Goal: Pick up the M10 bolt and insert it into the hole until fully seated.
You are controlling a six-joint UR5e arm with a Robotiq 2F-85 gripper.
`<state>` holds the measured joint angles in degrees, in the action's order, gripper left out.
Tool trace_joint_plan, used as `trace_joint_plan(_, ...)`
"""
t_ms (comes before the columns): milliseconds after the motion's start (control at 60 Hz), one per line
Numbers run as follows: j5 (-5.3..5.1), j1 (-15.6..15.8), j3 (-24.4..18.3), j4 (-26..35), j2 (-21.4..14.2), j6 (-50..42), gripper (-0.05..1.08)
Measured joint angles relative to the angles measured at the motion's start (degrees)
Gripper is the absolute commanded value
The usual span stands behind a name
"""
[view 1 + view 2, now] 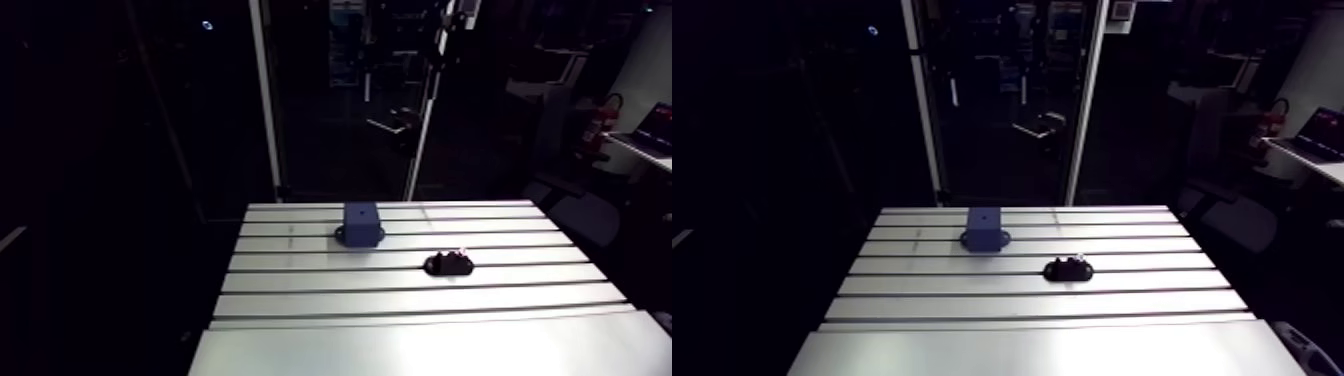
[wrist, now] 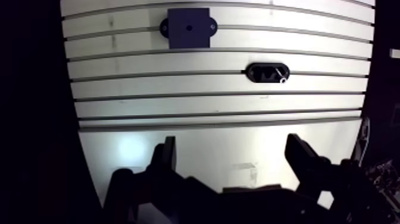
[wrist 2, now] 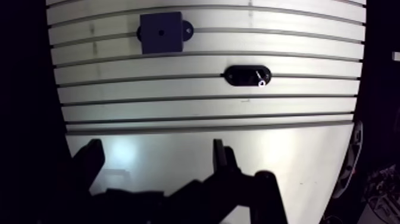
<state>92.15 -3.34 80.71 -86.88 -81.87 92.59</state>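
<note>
A dark blue block (image 2: pixel 188 27) with a small hole in its top stands on the slotted table (image 1: pixel 400 305), far ahead of my gripper. A black oval holder (image 2: pixel 268 72) lies nearer and off to one side of the block. The bolt (image 3: pixel 260 78) rests in it, with a bright metal tip showing. My gripper (image 2: pixel 233 161) hangs well above the smooth front part of the table. It is open, with nothing between its two dark fingers (image 2: pixel 168 156). In the arm view I see the block (image 1: pixel 360 222) and the holder (image 1: pixel 449 264), but not the gripper.
The table's edges drop off into darkness on both sides and at the front. A plain smooth plate (image 1: pixel 420 350) forms the near strip of the table, in front of the slotted section.
</note>
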Motion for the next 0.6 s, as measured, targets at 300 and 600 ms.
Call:
trace_joint_plan(300,-4.3,-0.3,2.5,-0.5,-4.8,3.0,0.01)
trace_joint_plan(600,-5.26,-0.5,3.3,-0.7,-5.9,3.8,0.01)
